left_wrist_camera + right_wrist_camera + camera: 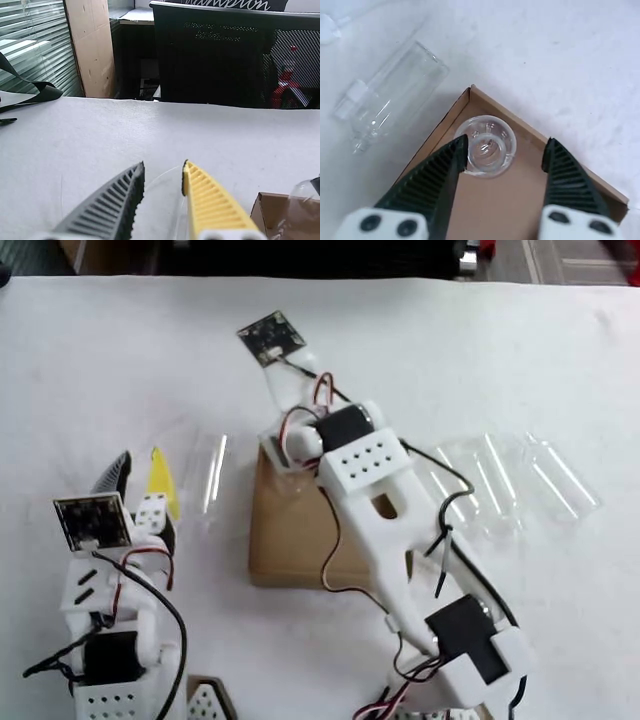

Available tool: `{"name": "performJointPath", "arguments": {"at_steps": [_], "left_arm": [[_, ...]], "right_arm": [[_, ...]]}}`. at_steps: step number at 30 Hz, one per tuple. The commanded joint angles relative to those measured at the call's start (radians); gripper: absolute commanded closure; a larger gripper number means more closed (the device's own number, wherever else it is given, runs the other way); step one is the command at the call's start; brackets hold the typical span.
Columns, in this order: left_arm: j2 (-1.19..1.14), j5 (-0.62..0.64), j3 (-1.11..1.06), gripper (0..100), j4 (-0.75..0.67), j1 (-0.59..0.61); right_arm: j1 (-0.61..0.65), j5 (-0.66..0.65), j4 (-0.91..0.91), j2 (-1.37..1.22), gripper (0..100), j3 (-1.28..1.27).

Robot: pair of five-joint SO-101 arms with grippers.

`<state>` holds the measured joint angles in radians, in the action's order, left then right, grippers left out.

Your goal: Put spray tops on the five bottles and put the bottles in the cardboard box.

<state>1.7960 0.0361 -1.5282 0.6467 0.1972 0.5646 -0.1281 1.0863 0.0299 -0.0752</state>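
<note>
Right end effector (506,145) apart around 1 upright bottle (487,145) in 1 cardboard box (520,205) | left end effector (162,167) apart

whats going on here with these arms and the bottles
The right claw is open and hangs over an upright bottle standing in a corner of the cardboard box. The left claw, also open, sits low by a lying bottle on the table beside the box. The spare bottles lie on the box's other side.

One bottle (487,146) stands inside the cardboard box (520,200); a second bottle (390,95) lies just outside.
</note>
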Motion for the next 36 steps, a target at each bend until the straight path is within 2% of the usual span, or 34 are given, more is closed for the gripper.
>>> {"name": "performJointPath", "arguments": {"at_steps": [1,14,24,27,30,32,35,36], "left_arm": [[0.005,0.012,0.026,87,-0.002,0.007],[0.005,0.012,0.026,87,-0.002,0.007],[0.005,0.020,0.028,87,-0.002,0.013],[0.005,0.032,0.028,87,0.000,0.013],[0.005,0.035,0.034,87,0.000,0.015],[0.005,0.035,0.055,87,0.029,0.015],[0.005,0.034,0.112,87,0.101,0.015],[0.005,0.034,0.126,87,0.120,0.015]], "right_arm": [[0.030,0.000,-0.007,0.054,77.9,0.011],[0.041,0.000,-0.007,0.084,78.2,0.011],[0.016,-0.003,0.113,0.512,77.9,0.008],[-0.068,-0.044,0.173,0.668,78.3,0.003],[-0.225,-0.046,0.234,0.796,78.9,-0.046],[-0.340,-0.048,0.252,0.866,83.9,-0.143],[-0.518,-0.048,0.217,0.969,99.5,-0.391],[-0.562,-0.048,0.177,1.003,97.9,-0.493]]}}
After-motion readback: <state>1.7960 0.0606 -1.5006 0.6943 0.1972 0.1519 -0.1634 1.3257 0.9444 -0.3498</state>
